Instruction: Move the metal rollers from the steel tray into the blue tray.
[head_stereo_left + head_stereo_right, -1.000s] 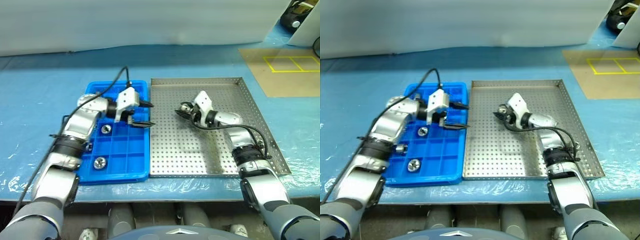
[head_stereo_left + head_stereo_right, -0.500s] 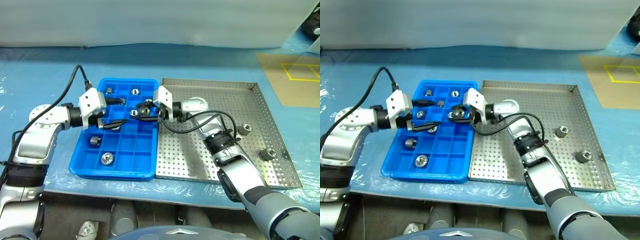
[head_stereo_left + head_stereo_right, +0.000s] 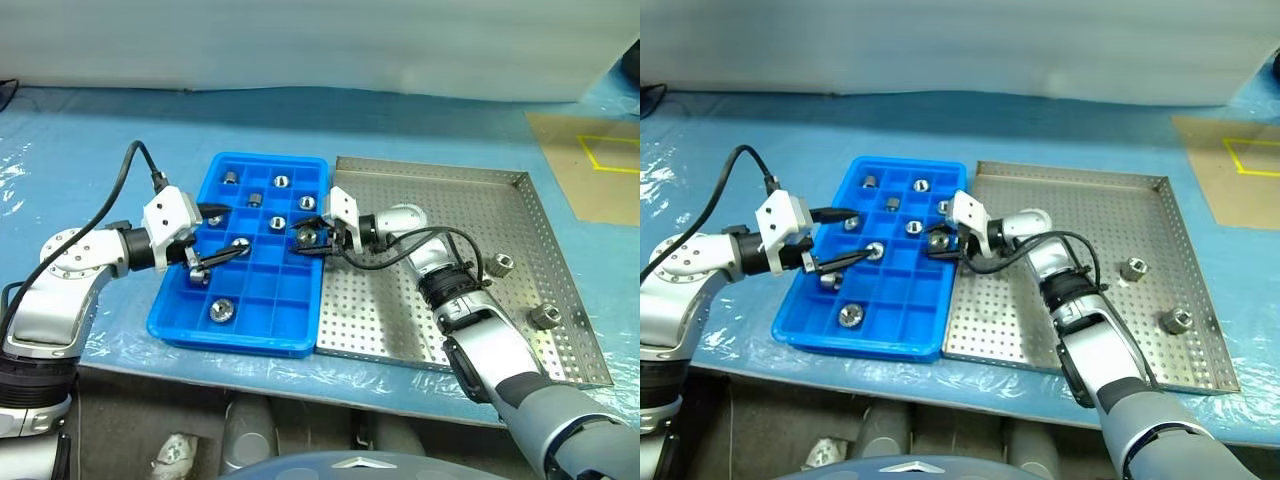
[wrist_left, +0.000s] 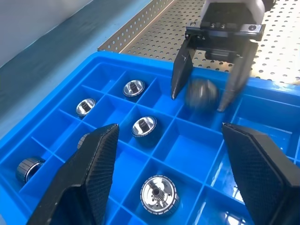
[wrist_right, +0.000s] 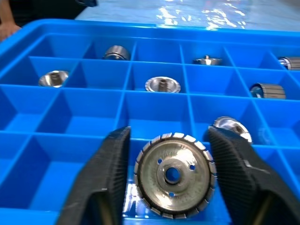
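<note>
Compared with one second earlier, the right gripper point(image 3: 305, 240) is no longer found over the middle of the large square perforated steel tray point(image 3: 470, 300); it is now positioned at the right edge of the bright blue gridded plastic tray point(image 3: 250, 300). The left gripper point(image 3: 213, 232) is now set nearer the blue tray's left side. The head camera itself has shifted, and two nut-like metal rollers point(image 3: 502, 264) point(image 3: 546, 316) near the steel tray's right rim are now brought into view.

In the left wrist view, the right gripper's fingers point(image 4: 180, 70) are shown spread, with a blurred silver roller point(image 4: 201, 92) between them over a compartment; whether contact remains cannot be told. In the right wrist view, the same roller point(image 5: 174, 174) is presented face-on between the two fingers point(image 5: 105, 178), with a small gap visible on each side. The left gripper's fingers point(image 4: 89, 173) are spread wide and empty above the blue tray.

The roller is seen as a shiny silver disc with a ribbed rim, a central hole and small holes around it. Several more rollers point(image 4: 158, 193) point(image 4: 144, 125) point(image 4: 133, 87) are seated singly in the blue tray's compartments, some upright, some on their sides.
</note>
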`<action>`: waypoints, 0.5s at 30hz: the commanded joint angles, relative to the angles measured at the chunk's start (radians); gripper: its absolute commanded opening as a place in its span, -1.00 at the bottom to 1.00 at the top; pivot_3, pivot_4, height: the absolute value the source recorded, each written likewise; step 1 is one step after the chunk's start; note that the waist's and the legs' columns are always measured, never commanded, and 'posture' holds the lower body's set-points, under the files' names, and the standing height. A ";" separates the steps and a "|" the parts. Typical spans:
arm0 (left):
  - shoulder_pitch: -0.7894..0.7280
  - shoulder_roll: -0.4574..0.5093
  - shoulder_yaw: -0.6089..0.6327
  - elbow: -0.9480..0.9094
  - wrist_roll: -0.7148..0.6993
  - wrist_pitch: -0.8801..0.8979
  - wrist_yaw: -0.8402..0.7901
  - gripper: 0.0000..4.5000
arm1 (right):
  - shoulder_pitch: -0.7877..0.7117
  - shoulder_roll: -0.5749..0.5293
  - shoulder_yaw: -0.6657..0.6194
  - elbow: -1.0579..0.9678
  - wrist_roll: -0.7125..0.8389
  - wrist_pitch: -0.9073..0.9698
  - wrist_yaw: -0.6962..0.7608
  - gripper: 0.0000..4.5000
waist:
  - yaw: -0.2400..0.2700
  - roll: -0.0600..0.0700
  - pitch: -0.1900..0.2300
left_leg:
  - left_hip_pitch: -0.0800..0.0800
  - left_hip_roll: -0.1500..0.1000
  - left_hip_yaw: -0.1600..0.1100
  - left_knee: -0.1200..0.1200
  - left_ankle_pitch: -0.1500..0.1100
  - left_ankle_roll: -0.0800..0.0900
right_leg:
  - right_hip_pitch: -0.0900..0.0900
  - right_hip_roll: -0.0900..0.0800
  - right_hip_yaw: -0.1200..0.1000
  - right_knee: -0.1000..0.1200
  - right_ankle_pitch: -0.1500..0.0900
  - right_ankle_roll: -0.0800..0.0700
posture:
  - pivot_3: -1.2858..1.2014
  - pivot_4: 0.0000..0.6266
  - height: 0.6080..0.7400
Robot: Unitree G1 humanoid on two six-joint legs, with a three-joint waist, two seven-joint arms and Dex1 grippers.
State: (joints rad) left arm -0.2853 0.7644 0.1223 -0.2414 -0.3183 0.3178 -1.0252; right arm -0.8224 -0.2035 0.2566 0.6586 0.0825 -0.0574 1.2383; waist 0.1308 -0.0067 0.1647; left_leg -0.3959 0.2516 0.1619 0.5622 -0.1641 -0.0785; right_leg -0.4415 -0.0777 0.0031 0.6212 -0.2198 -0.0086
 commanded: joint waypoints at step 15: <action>-0.208 -0.098 -0.149 0.137 0.005 -0.062 -0.044 0.64 | -0.010 -0.129 -0.167 -0.093 0.014 0.021 -0.238 0.99 | 0.001 0.000 0.000 | 0.001 0.001 -0.005 0.002 0.003 -0.006 | 0.004 0.002 -0.001 0.003 -0.001 -0.002 | 0.09 -0.52 1.00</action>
State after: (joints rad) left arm -0.4640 0.6808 -0.0008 -0.1208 -0.3245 0.2878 -1.0640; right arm -0.8151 -0.3122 0.1396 0.5776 0.0755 -0.0256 1.0360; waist 0.1316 -0.0066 0.1646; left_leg -0.3953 0.2522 0.1564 0.5646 -0.1608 -0.0841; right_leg -0.4375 -0.0754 0.0024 0.6238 -0.2211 -0.0108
